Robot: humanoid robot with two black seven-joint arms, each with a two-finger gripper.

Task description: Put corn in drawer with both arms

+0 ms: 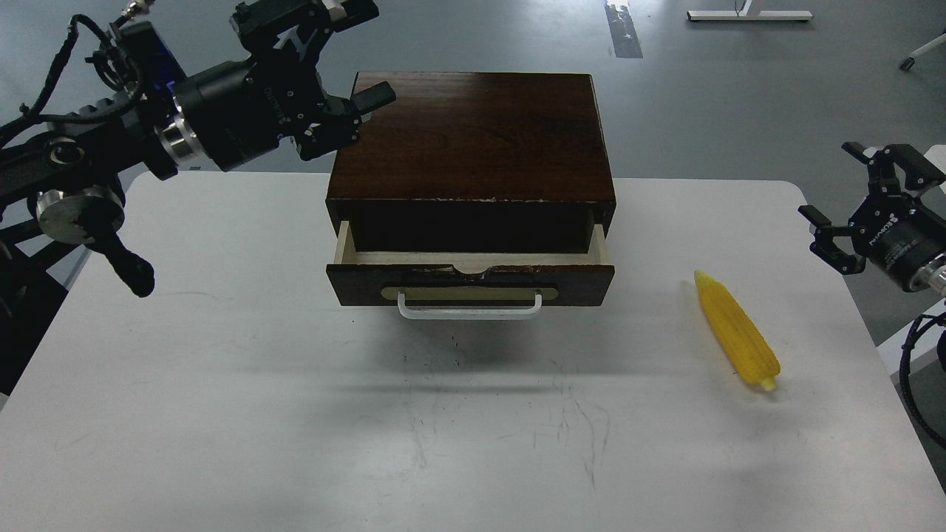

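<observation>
The yellow corn (737, 340) lies on the white table at the right, its pointed end towards the back. The dark brown box (473, 140) stands at the back middle. Its drawer (470, 284) is pulled partly out, showing the white bar handle (470, 310) and pale inside walls. My left gripper (341, 63) is open and empty, raised beside the box's back left corner. My right gripper (857, 199) is open and empty at the right table edge, above and to the right of the corn.
The white table (295, 414) spreads in front of the box with faint scuff marks. Its right edge runs close to the corn. Grey floor lies behind the box.
</observation>
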